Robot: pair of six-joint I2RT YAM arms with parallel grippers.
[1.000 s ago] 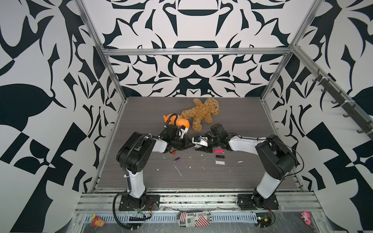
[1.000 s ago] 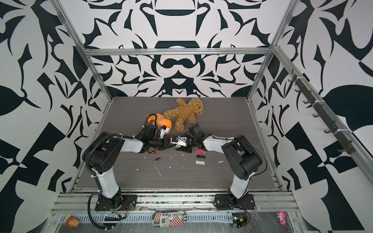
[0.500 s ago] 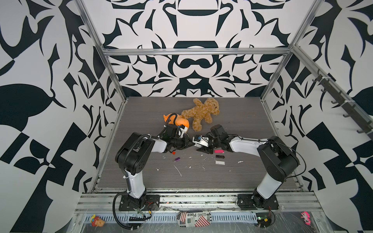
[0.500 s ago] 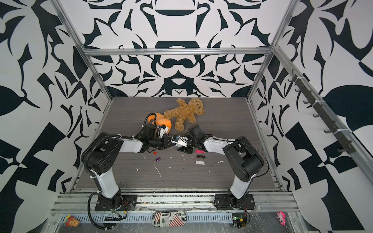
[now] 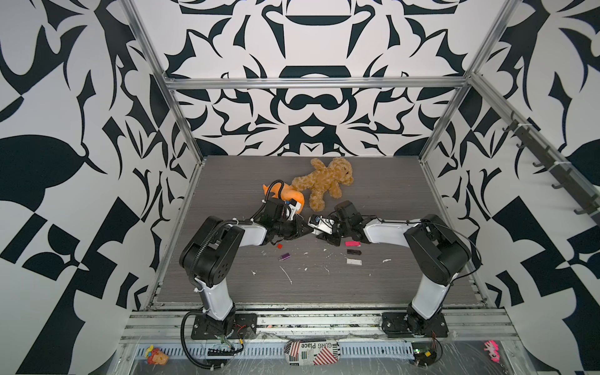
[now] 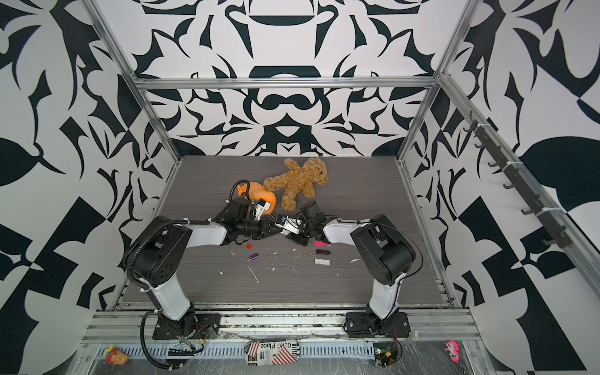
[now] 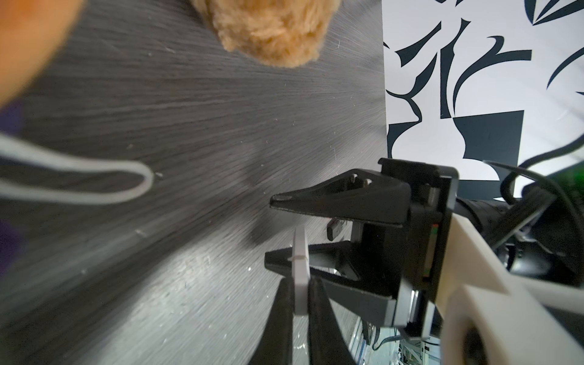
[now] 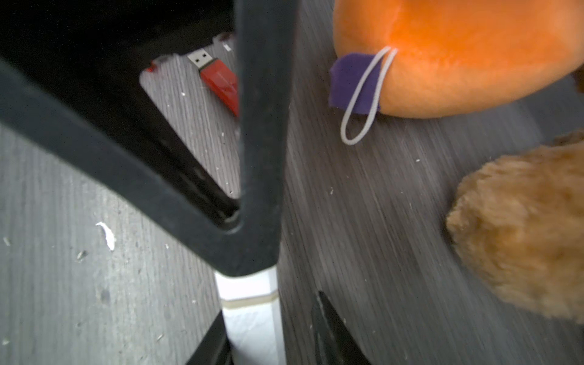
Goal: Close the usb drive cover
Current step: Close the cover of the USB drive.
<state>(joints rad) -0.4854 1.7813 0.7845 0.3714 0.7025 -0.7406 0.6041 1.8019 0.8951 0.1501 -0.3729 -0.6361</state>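
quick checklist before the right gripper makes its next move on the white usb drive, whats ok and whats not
1. left gripper grip on the white usb drive: ok, clamped on both sides.
2. Drive's free end between the right gripper jaws: ok.
3. Right jaws closed on the drive: not ok, a gap shows on one side.
4. Drive shut all the way: cannot tell, a seam shows across it.
5. red usb drive out of the way: ok, it lies apart from both grippers.

"GURG Place" reads upside down on a newsprint-patterned pouch (image 5: 312, 353) (image 6: 272, 352) on the front rail, in both top views.
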